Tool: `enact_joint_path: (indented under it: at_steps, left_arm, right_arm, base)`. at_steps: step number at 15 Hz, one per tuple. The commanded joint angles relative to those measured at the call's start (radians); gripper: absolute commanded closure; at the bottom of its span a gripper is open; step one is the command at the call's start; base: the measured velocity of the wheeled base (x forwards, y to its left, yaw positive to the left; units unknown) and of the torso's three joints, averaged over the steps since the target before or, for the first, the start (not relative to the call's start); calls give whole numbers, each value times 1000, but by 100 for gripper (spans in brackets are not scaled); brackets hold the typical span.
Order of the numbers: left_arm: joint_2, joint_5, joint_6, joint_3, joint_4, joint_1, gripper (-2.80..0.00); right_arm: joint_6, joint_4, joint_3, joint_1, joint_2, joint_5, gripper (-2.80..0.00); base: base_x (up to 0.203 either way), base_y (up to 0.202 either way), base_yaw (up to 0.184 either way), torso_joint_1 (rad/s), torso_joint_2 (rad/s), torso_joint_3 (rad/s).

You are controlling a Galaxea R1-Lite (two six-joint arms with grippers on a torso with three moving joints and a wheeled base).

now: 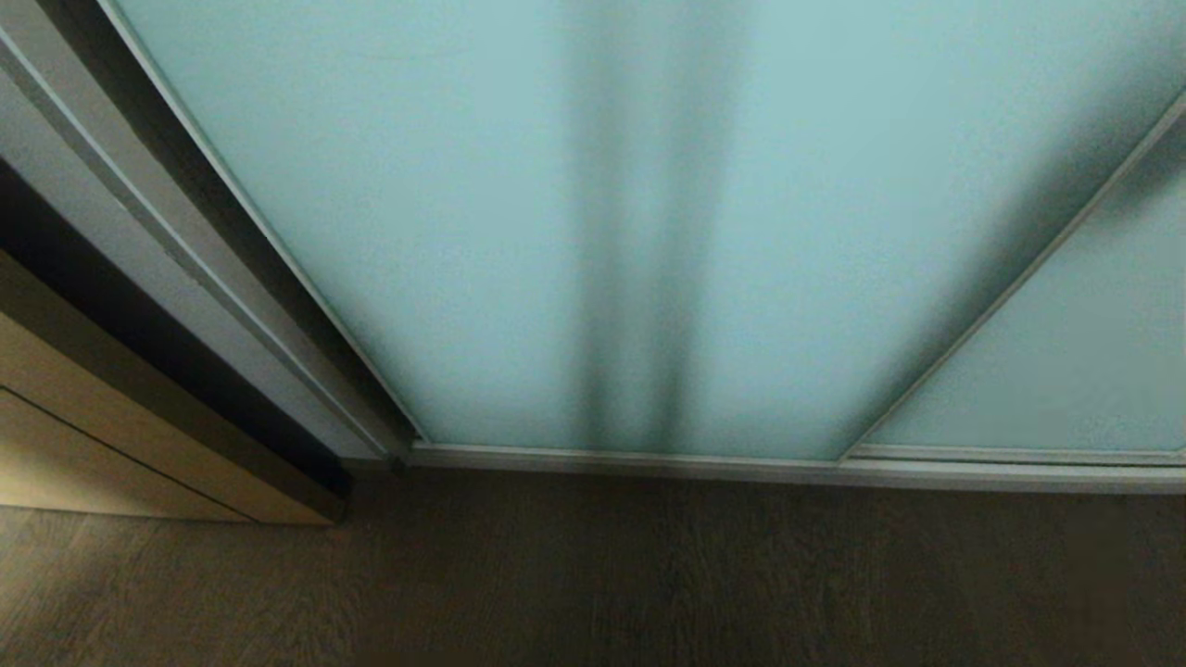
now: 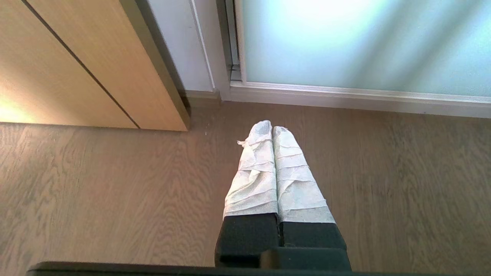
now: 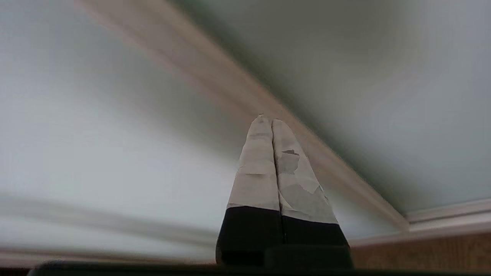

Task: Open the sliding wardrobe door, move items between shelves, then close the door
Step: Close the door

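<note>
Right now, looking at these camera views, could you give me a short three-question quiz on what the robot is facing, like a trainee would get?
1. True or false: the sliding door is open and bags are visible on shelves.
2. The left gripper points down at which surface: A) the wood floor, B) a shelf, C) a table?
3. Fill in: the right gripper, fingers pressed together, is close to the door's ______ that crosses the glass.

Key
1. False. The frosted door is almost shut; no bags or shelves show.
2. A. It hangs over the floor, near the tan cabinet.
3. Frame.
</note>
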Motion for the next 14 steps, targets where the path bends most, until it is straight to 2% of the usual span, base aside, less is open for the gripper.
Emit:
enact_joint_path:
  at_steps: [1, 3, 5, 8, 10, 12, 14]
  left_arm:
    - [1, 0, 0, 0, 0, 0, 0]
    - [1, 0, 0, 0, 0, 0, 0]
    - [1, 0, 0, 0, 0, 0, 0]
    - [1, 0, 0, 0, 0, 0, 0]
    - [1, 0, 0, 0, 0, 0, 0]
    - [1, 0, 0, 0, 0, 0, 0]
    - [1, 0, 0, 0, 0, 0, 0]
  right_arm:
    - [-7, 5, 75, 40, -169, 6, 0]
    - [-63, 41, 147, 112, -321, 5, 0]
    - [-191, 115, 243, 202, -489, 1, 0]
    - [-497, 297, 428, 283, -744, -22, 0]
    - [-646, 450, 528, 328, -905, -91, 0]
    - [-732, 575, 590, 354, -1036, -171, 0]
    - [-775, 642, 667, 369, -1153, -227, 0]
  base:
    - [0, 0, 0, 0, 0, 0]
    - [0, 0, 0, 0, 0, 0]
    - [0, 0, 0, 0, 0, 0]
    - [0, 0, 0, 0, 0, 0]
    - [0, 0, 0, 0, 0, 0]
    - [0, 0, 0, 0, 0, 0]
    - [0, 0, 0, 0, 0, 0]
